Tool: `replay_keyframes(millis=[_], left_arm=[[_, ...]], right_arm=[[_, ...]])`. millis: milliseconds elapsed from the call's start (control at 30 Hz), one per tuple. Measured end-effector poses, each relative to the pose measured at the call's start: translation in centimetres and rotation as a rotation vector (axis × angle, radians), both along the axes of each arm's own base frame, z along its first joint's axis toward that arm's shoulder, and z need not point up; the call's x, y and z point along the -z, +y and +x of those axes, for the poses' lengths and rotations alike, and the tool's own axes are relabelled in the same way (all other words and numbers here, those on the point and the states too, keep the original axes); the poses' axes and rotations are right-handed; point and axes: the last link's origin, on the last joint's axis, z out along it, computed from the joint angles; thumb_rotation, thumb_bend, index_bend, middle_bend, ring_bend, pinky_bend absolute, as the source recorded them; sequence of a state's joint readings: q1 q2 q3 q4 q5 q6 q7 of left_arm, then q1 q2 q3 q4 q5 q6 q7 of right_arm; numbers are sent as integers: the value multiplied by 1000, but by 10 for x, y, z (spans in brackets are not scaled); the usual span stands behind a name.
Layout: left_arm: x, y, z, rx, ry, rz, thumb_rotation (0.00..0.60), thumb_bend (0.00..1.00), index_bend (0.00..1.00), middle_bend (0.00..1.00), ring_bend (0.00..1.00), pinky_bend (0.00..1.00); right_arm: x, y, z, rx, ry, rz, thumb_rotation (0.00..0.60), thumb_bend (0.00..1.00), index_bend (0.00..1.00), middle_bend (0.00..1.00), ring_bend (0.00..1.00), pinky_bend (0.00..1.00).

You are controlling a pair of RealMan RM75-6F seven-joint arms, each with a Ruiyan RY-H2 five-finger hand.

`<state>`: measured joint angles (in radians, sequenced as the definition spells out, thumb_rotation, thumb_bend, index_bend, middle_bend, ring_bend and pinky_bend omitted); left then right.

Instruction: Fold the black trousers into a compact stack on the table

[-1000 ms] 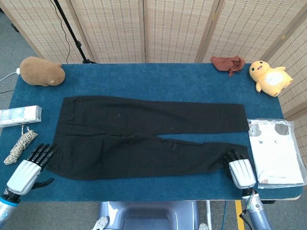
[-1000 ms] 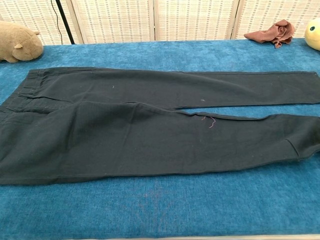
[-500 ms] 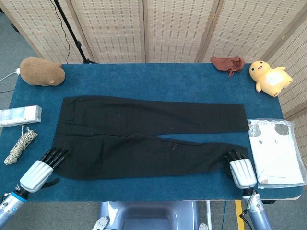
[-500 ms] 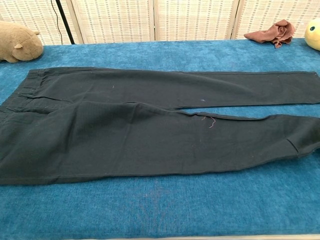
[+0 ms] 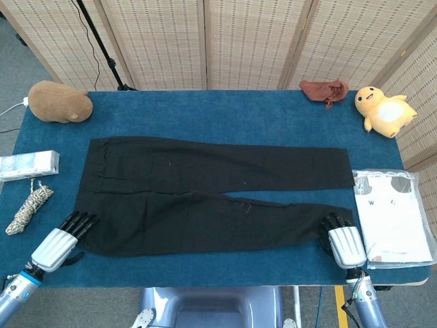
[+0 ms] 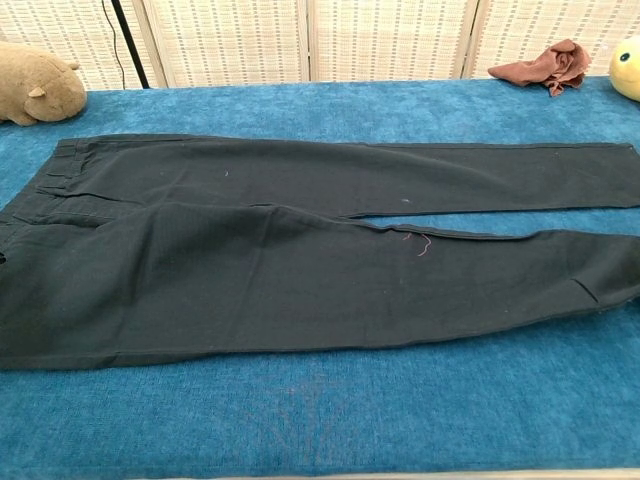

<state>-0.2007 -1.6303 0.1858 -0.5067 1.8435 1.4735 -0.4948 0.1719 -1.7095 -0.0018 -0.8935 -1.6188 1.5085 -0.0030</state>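
Observation:
The black trousers (image 5: 205, 191) lie spread flat on the blue table (image 5: 225, 109), waist to the left and both legs running right. In the chest view the trousers (image 6: 300, 260) fill most of the frame, and neither hand shows there plainly. My left hand (image 5: 60, 240) sits at the near left corner, its fingers (image 5: 80, 221) stretched out with the tips at the waist's near edge and the thumb apart on the table. My right hand (image 5: 341, 242) is at the near leg's hem with its fingers (image 5: 333, 222) bent down onto the cloth. Whether they grip it is hidden.
A brown plush (image 5: 60, 101) sits at the far left, with a tissue pack (image 5: 27, 164) and a rope coil (image 5: 29, 206) along the left edge. At the far right are a reddish cloth (image 5: 326, 90) and a yellow duck plush (image 5: 382, 109). A bagged white shirt (image 5: 395, 215) lies beside my right hand.
My left hand came down to the waist's near corner and is still moving. My right hand has hardly moved. The near leg's hem lies a little flatter.

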Motion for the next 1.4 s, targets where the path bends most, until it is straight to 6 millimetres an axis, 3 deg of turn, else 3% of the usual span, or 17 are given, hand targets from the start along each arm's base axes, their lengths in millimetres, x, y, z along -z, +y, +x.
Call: replay_keyframes(millis=[367, 667, 800, 1233, 1400], left_arm=[[3, 5, -3, -8, 2, 20, 600, 264, 6, 101, 0, 43], [4, 9, -4, -17, 13, 34, 600, 428, 30, 110, 0, 43], [5, 10, -4, -21, 20, 37, 600, 500, 70, 138, 22, 45], [7, 14, 0, -21, -1, 65, 600, 503, 303, 325, 201, 154], [7, 14, 5, 0, -31, 86, 600, 503, 330, 349, 230, 178]], right_arm=[[-2, -1, 0, 5, -7, -9, 600, 541, 587, 406, 275, 476], [-3, -1, 0, 5, -14, -10, 600, 541, 590, 408, 277, 476], [-4, -1, 0, 6, -16, -11, 600, 541, 590, 408, 277, 476], [-6, -1, 0, 6, -28, -14, 600, 541, 591, 410, 277, 476], [-6, -1, 0, 7, -30, -15, 600, 541, 592, 411, 277, 476]])
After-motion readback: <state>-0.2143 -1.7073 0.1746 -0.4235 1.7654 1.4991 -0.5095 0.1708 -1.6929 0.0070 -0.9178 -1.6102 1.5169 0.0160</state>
